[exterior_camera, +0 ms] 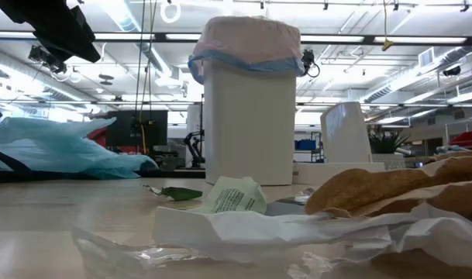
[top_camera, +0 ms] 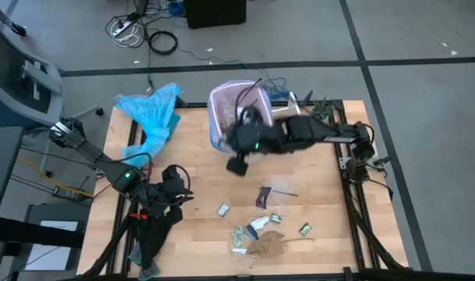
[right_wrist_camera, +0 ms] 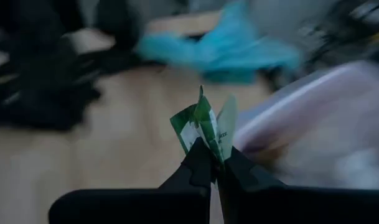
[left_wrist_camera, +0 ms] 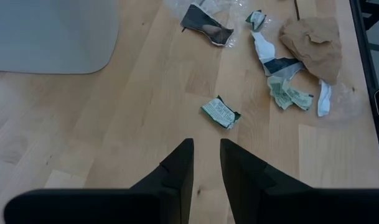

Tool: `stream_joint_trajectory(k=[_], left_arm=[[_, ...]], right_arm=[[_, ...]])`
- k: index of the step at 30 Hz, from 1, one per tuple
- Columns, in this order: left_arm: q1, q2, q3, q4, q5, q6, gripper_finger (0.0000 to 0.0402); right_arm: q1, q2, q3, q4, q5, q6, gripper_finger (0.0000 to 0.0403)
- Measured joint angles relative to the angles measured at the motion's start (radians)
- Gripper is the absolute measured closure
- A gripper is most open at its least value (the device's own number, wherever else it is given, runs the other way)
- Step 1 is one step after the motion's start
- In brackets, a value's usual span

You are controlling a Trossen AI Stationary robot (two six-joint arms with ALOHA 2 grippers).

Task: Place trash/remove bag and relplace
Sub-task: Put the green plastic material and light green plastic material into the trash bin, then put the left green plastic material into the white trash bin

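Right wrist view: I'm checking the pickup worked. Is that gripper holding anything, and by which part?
Yes. The right gripper is shut on a green-and-white wrapper, pinched at its lower end, the rest standing up.

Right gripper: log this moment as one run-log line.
right gripper: shut on wrapper, beside bin | left gripper: slightly open, empty, above table | scraps: on table

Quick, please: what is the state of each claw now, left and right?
Left claw: slightly open, empty, above the table.
Right claw: closed on a green wrapper, near the bag.
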Motion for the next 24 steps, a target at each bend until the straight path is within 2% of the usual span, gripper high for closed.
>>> stream_joint_trajectory(k=[3,6,12,17,22,24], left_arm=[[0.000,0.000,0.000,0.000,0.007,-0.005,0.0314],[0.000,0.000,0.000,0.001,0.021,-0.007,0.0314],[0.000,0.000,0.000,0.002,0.035,-0.030,0.0314],[0.000,0.000,0.000,0.006,0.035,-0.028,0.0314],[0.000,0.000,0.000,0.031,0.035,-0.011,0.0314],[0.000,0.000,0.000,0.043,0.035,0.025,0.0313]], right_arm=[[-0.057,-0.001,0.035,-0.007,0.097,-0.044,0.0393],[-0.121,-0.001,0.040,-0.049,0.106,-0.055,0.0376],[-0.222,0.000,0.039,-0.185,0.036,0.010,0.0295],[-0.244,-0.029,0.039,-0.286,-0.004,0.061,0.0229],[-0.226,-0.090,0.042,-0.507,-0.110,0.233,0.0203],[-0.200,-0.122,0.024,-0.496,-0.161,0.293,0.0203]])
